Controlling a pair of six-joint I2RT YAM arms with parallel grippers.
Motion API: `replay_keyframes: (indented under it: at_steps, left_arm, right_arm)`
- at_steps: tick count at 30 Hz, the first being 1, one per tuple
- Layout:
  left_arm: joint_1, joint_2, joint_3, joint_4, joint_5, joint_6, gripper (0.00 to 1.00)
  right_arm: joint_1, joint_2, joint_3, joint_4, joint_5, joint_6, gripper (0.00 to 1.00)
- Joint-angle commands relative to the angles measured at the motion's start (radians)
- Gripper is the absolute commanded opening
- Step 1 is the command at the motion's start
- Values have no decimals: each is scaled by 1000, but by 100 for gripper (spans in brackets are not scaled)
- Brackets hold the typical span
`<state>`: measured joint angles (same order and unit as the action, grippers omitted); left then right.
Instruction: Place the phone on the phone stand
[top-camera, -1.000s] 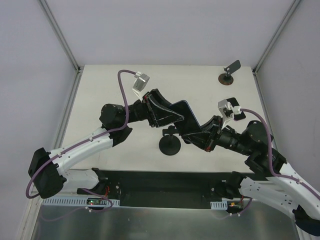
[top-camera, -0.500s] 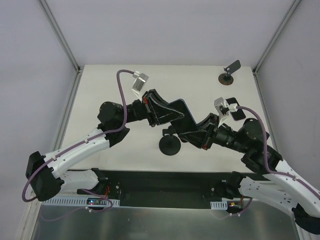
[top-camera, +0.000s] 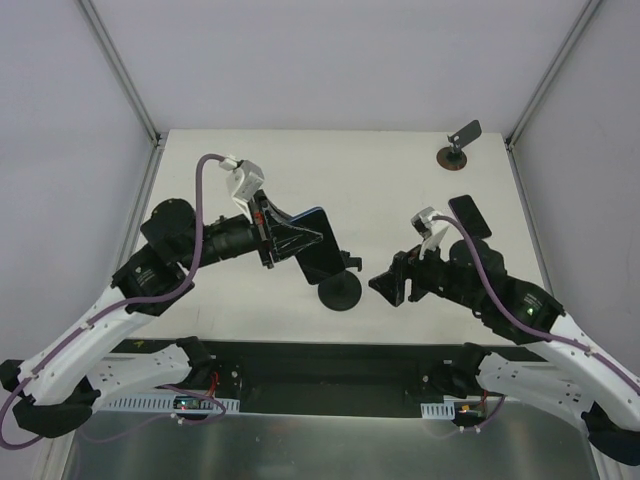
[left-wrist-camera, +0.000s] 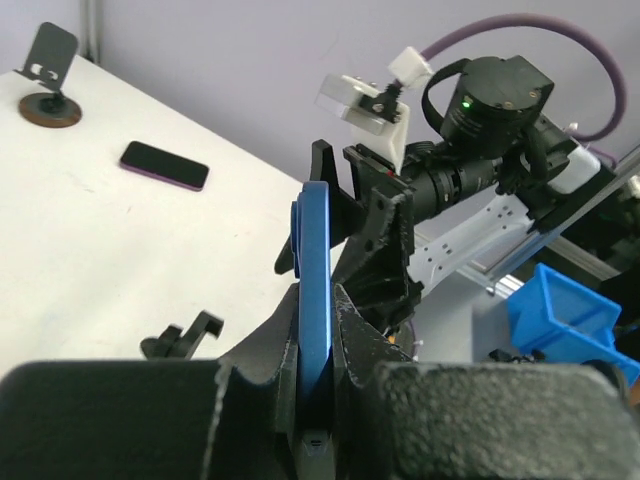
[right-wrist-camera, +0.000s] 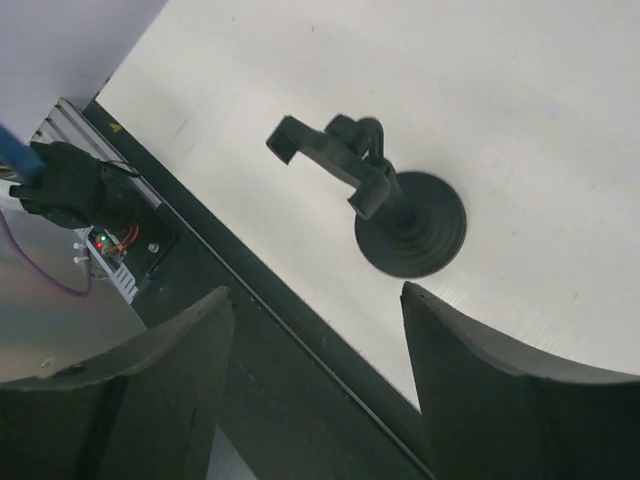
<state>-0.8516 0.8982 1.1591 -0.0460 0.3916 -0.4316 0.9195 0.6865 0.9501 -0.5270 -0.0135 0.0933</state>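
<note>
We note the left gripper (top-camera: 308, 240) clamped on the phone (top-camera: 319, 258), which it holds off the table (top-camera: 250, 160), just left of the phone stand (top-camera: 340, 288); in the top view the phone's lower corner overlaps the stand's clamp head, so we cannot tell whether they touch. In the left wrist view we see the phone edge-on only, as a thin blue strip between the two fingers (left-wrist-camera: 262, 348); its screen is hidden and its near end is lost between the finger bodies. Most of the stand is cut off in that view; only the clamp head (left-wrist-camera: 185, 338) shows, low and left of the phone with bare table between.

The right gripper (top-camera: 388, 284) has its jaws wide apart and holds nothing; it sits right of the stand and apart from it. Its wrist view shows the whole stand upright on its disc base; a blue sliver at that view's left edge is too cropped to name.

A second phone (top-camera: 470, 215) with a pinkish rim lies flat near the table's right side; a brown-based stand (top-camera: 457, 150) is at the far right corner; a blue bin (left-wrist-camera: 565, 310), partly cut off, shows beyond the table.
</note>
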Motion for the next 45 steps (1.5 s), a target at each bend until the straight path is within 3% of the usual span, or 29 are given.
replay_keyframes:
  at_steps: [1,2,3,7,11,19,34,41,45]
  left_arm:
    - [-7,-65,39,-104,-53,114,0]
    - [-7,-73,34,-104,-50,113,0]
    - [-7,-74,31,-106,-46,111,0]
    - [-7,-78,13,-106,-27,91,0]
    - [-7,-62,17,-104,3,86,0]
    - [-7,-54,-12,-95,12,96,0]
    - [-32,-22,-102,29,102,51,0]
    - [-98,7,-108,37,89,137,0]
    - [-177,33,-110,88,133,220,0]
  right_arm:
    - [13,51,50,-97,33,68,64]
    - [30,82,56,-97,55,86,55]
    - [44,99,67,-103,85,94,53]
    - [74,188,110,-133,179,120,53]
    - [94,274,144,-149,271,144,60]
    - [96,373,164,-74,245,123,54]
    - [90,455,200,-61,271,86,29]
    - [81,456,203,-65,259,72,4]
    - [68,456,207,-73,245,51,1]
